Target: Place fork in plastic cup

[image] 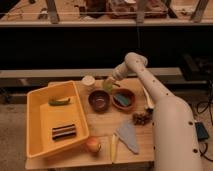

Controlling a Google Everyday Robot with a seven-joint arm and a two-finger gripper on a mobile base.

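At the far edge of the wooden bench [105, 125], the white arm's end effector [113, 78] hangs just above the small pale yellow-green translucent plastic cup [108, 86], with its fingers slightly apart. I cannot make out the slim metal fork there. A white round cup [89, 81] stands just left of it. A dark red round bowl [99, 100] and a brown bowl [123, 98] crowd the near side. Open wood remains nearer, right of the yellow plastic tray [47, 117].

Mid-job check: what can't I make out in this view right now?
1. The fork: not made out anywhere in the camera view; whether the slightly open gripper, just above the plastic cup, holds it is too small to tell.
2. The plastic cup's inside: covered by the gripper.
3. The table's right side: hidden behind the robot's arm.
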